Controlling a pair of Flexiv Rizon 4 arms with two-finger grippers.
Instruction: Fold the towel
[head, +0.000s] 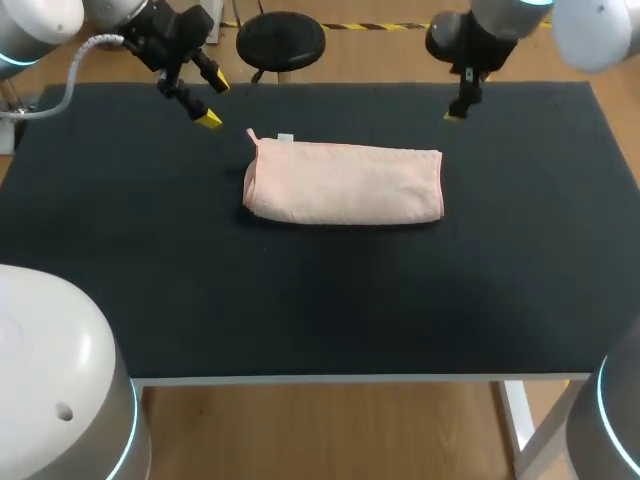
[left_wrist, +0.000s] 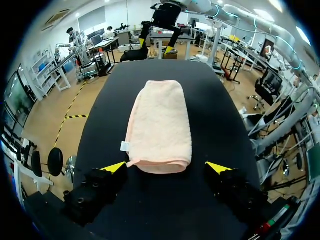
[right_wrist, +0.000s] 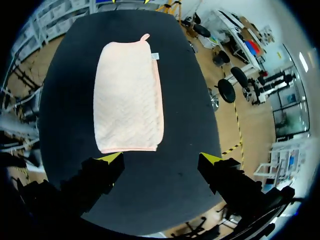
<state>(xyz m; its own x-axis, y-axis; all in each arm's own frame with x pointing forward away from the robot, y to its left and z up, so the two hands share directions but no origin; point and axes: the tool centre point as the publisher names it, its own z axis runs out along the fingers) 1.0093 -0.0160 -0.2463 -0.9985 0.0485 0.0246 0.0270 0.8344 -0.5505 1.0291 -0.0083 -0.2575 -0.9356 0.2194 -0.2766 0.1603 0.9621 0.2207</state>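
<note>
A pale pink towel (head: 345, 184) lies folded into a long flat rectangle near the middle of the black table (head: 320, 300), a small white tag and loop at its back left corner. My left gripper (head: 210, 103) hangs open above the table's back left, short of the towel's left end. In the left wrist view the towel (left_wrist: 160, 125) lies just ahead of the open left gripper (left_wrist: 166, 166), with nothing between its fingers. My right gripper (head: 458, 108) hangs open above the back right, beyond the towel's right end. From the right wrist, the towel (right_wrist: 129, 95) lies ahead of the open, empty right gripper (right_wrist: 161, 158).
The black table top (left_wrist: 220, 125) bears nothing but the towel. Its front edge (head: 330, 378) runs across the lower part of the head view. My other arm's gripper (left_wrist: 157, 42) shows past the towel's far end in the left wrist view.
</note>
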